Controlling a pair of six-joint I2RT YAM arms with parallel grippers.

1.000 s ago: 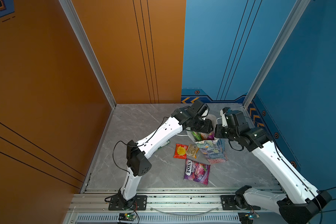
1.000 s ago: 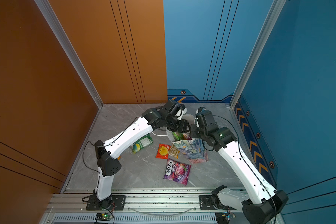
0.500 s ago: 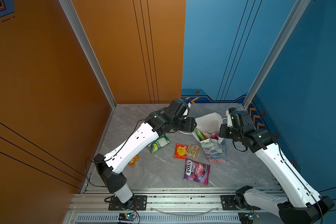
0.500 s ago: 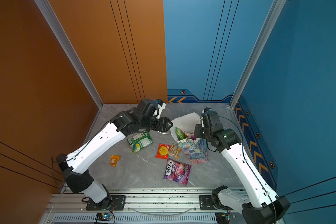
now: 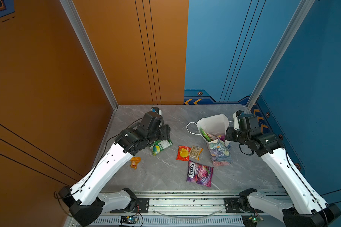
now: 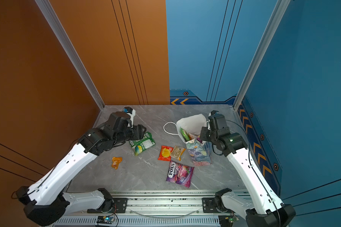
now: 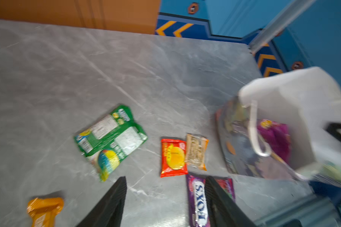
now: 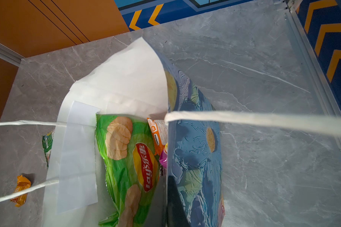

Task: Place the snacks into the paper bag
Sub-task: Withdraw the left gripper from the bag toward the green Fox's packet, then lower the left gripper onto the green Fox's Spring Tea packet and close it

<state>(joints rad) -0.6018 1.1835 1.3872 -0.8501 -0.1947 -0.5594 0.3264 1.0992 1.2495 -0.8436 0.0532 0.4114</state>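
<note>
Right gripper [image 8: 166, 183] is pinching the wall of the paper bag [image 5: 219, 155] standing on the counter [image 5: 156, 176]. I am hovering my left gripper [image 7: 165, 179], spread and empty, near the small green packet [image 5: 160, 145].

One flower-printed paper gift bag [image 5: 220, 155] holds three visible packets: green chip bag [image 8: 130, 157], orange sachet [image 8: 158, 133], purple pouch [image 7: 274, 137]. Five lie on the grey bench [image 5: 156, 176]: green packet [image 5: 160, 146], orange wrapper [image 5: 134, 162], red packet [image 5: 183, 153], tan bar [image 5: 195, 152], purple sweets bag [image 5: 200, 174].
</note>
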